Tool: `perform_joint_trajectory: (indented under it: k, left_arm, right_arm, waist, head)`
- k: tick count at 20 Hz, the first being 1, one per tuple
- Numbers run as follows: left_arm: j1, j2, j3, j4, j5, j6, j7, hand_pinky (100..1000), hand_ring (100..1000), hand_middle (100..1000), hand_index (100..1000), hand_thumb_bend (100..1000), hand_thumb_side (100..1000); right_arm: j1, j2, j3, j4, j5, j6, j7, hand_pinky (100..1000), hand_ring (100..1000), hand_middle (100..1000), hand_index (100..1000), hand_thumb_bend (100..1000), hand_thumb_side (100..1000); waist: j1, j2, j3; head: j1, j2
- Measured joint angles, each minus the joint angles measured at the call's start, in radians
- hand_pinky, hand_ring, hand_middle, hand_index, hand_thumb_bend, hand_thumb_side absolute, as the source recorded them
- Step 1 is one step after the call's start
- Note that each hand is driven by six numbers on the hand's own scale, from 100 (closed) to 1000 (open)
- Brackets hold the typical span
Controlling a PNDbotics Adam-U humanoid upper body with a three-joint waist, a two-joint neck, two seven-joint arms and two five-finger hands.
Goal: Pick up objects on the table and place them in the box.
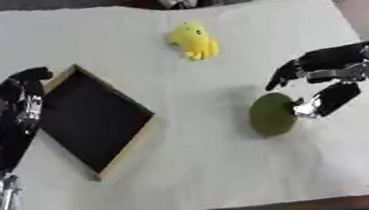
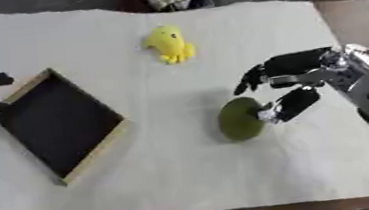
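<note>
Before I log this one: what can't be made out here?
- Whether the right hand touches the green round object: blurred in both views.
- Left hand at the box edge: finger pose unclear.
- Yellow toy: details too blurred.

No legible text or labels

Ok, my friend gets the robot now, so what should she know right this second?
Right hand: open, fingers spread, thumb at the green round thing, not gripping it.
Left hand: by the box's left edge, fingers curled, holding nothing.
Yellow toy: on the table, farther back.
Done: nothing shows in the box.
Left: green thing and yellow toy both go in.
</note>
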Motion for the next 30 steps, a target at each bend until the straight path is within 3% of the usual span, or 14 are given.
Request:
perform_joint_trajectory:
  k: [9,13,14,16,20,24,27,30]
  left_arm:
    - [0.0,0.0,0.0,0.003,0.0,-0.001,-0.001,529,881,697,787,100,732]
    - [0.0,0.0,0.0,0.003,0.0,-0.001,-0.002,529,881,697,787,100,731]
    - [0.0,0.0,0.0,0.003,0.0,-0.001,-0.002,529,881,697,787,100,732]
    - [0.0,0.0,0.0,0.003,0.0,-0.002,-0.002,529,881,697,787,100,732]
    - [0.0,0.0,0.0,0.003,0.0,-0.002,-0.002,529,882,696,787,100,731]
    - [0.0,0.0,0.0,0.003,0.0,-0.002,-0.002,529,882,696,787,100,730]
    - [0.0,0.0,0.0,0.003,0.0,-0.002,-0.002,529,882,696,787,100,730]
    - [0.0,0.0,0.0,0.003,0.0,-0.002,-0.002,529,882,696,787,100,730]
  right_arm:
    - [0.008,0.024,0.003,0.018,0.101,-0.045,-0.045,852,769,808,900,100,608]
    - [0.008,0.038,0.003,0.026,0.143,-0.052,-0.068,842,729,763,878,100,512]
    - [0.008,0.043,0.002,0.03,0.156,-0.053,-0.076,835,700,735,857,100,446]
    - [0.008,0.05,0.002,0.036,0.184,-0.051,-0.1,826,672,702,828,100,448]
    - [0.017,0.065,-0.008,0.049,0.234,-0.034,-0.181,783,584,584,677,100,420]
    - [0.026,0.073,-0.016,0.066,0.26,-0.002,-0.313,764,572,566,514,100,355]
    - [0.026,0.079,-0.024,0.074,0.253,0.018,-0.418,746,546,541,442,100,273]
    - [0.026,0.079,-0.041,0.075,0.187,0.045,-0.488,732,521,520,404,100,215]
  waist:
    - [0.001,0.0,0.001]
    - [0.002,0.0,0.0]
    - [0.002,0.0,0.0]
    - [0.002,0.0,0.0]
    - [0.003,-0.002,0.0]
    - [0.006,-0.002,0.0]
    - [0.007,-0.002,0.0]
    - [0.008,-0.002,0.0]
  head:
    - [-0.001,0.0]
    - [-0.002,0.0]
    - [-0.002,0.0]
    - [-0.003,0.0]
    - [-0.004,0.0]
    - [-0.004,0.0]
    - [-0.003,0.0]
    - [-0.003,0.0]
